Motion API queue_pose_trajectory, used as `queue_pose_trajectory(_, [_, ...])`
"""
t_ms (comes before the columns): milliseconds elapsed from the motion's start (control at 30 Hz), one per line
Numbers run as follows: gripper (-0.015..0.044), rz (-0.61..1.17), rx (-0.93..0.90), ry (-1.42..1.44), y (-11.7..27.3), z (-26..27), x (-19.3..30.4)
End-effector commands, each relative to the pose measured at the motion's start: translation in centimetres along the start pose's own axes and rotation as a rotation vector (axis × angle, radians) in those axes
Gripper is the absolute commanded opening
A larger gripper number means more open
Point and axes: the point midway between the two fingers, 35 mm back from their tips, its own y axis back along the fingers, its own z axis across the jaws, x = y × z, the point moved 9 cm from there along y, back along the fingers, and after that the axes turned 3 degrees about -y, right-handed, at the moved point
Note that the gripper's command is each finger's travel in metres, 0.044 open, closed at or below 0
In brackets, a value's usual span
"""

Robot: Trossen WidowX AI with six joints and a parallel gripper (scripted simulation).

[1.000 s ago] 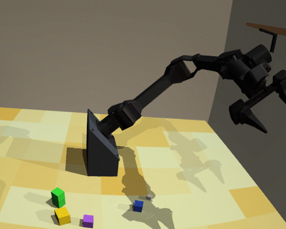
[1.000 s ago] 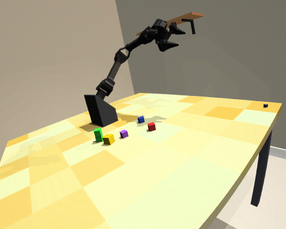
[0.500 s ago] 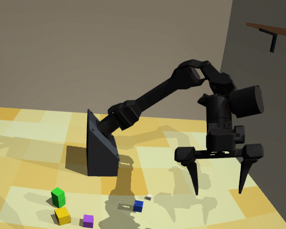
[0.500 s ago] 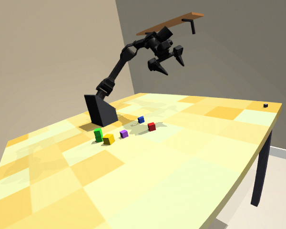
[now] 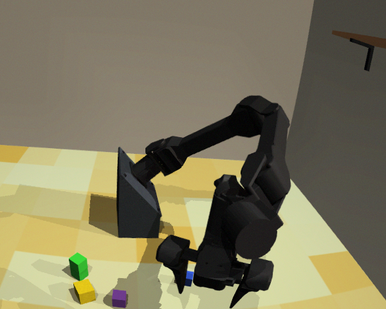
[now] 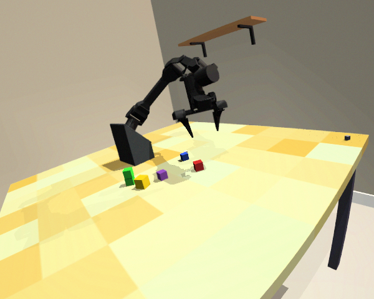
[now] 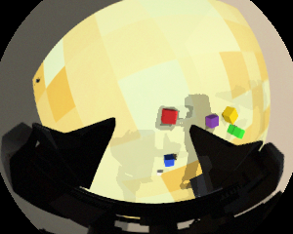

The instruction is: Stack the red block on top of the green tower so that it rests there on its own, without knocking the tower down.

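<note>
Hovering gripper (image 6: 202,126) with fingers spread wide, empty, above the red block (image 6: 198,165); tower (image 6: 128,176) sitting at block's 9 o'clock.

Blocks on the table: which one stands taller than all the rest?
The green tower, at the end of the row beside the yellow block. It is two cubes high; the yellow, purple, blue and red ones are single cubes.

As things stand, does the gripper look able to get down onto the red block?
Probably yes. The gripper hangs open and empty above the table, and the red block sits apart from the blue block and purple block, nothing covering it.
</note>
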Motion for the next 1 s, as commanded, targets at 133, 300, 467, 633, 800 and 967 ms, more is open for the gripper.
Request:
queue_pose_trajectory(133, [0.0440, 0.184, 0.028, 0.016, -3.4, -3.5, -0.7])
queue_pose_trajectory(300, [0.0440, 0.184, 0.028, 0.016, -3.9, -3.9, -0.7])
queue_pose_trajectory(467, [0.0440, 0.184, 0.027, 0.016, -7.2, -4.0, -0.1])
queue_pose_trajectory(633, [0.0440, 0.185, 0.027, 0.016, -7.8, -4.2, 0.1])
queue_pose_trajectory(800, [0.0440, 0.185, 0.027, 0.016, -8.2, -4.2, 0.1])
queue_pose_trajectory(967, [0.0440, 0.185, 0.027, 0.016, -9.0, -4.2, 0.2])
